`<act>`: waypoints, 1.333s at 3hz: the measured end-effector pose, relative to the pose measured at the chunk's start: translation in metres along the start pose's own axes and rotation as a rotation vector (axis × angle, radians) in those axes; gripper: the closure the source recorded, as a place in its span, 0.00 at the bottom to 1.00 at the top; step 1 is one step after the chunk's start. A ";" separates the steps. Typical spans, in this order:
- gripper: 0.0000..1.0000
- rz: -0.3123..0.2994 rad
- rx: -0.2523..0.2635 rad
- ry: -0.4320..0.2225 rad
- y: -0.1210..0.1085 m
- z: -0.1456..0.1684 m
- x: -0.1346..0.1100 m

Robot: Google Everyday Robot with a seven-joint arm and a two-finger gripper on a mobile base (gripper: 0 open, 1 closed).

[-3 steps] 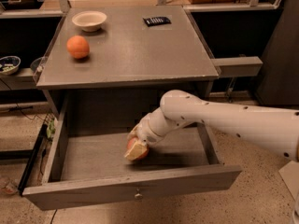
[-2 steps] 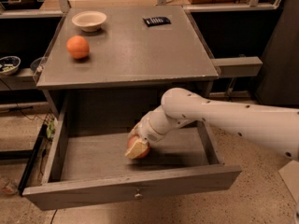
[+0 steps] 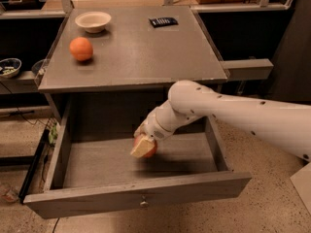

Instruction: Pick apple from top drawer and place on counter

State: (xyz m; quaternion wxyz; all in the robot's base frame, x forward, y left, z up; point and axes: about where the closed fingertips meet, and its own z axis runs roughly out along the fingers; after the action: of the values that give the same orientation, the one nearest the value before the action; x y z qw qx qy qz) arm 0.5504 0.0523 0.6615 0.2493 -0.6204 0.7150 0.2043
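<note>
A grey tabletop (image 3: pixel 141 52) fills the upper middle of the frame, the flat top of a grey wooden cabinet. On it sit an orange (image 3: pixel 81 49) near the left edge, a pale shallow bowl (image 3: pixel 93 21) toward the upper left, and a small dark flat object (image 3: pixel 163 21) at the back, all well apart from one another. Darker side shelves flank the cabinet; the left one carries a small patterned dish (image 3: pixel 8 67). The floor (image 3: pixel 272 203) along the lower right is pale and speckled.

Below the tabletop, the drawer (image 3: pixel 136 195) stands pulled wide open toward the bottom of the frame, with a small metal knob (image 3: pixel 144 202) at the centre of its front panel.

A white arm (image 3: pixel 233 113) reaches in from the right edge and bends down into the drawer. The gripper (image 3: pixel 144 147) hangs at its end, over the middle of the drawer. Its pale fingers (image 3: pixel 139 148) are closed around the apple (image 3: pixel 151 151): one pad covers the fruit's near side, and red skin shows just behind and to the right of it. A shadow lies on the drawer floor right under the apple. The fruit sits just clear of that floor.
</note>
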 end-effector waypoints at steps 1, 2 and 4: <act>1.00 -0.013 0.033 0.035 -0.007 -0.035 -0.017; 1.00 -0.024 0.060 0.059 -0.012 -0.060 -0.025; 1.00 -0.026 0.207 0.119 -0.042 -0.139 -0.035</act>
State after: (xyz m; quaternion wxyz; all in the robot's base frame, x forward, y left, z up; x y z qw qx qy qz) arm 0.5810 -0.0101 0.7937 0.2716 -0.6117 0.7377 0.0888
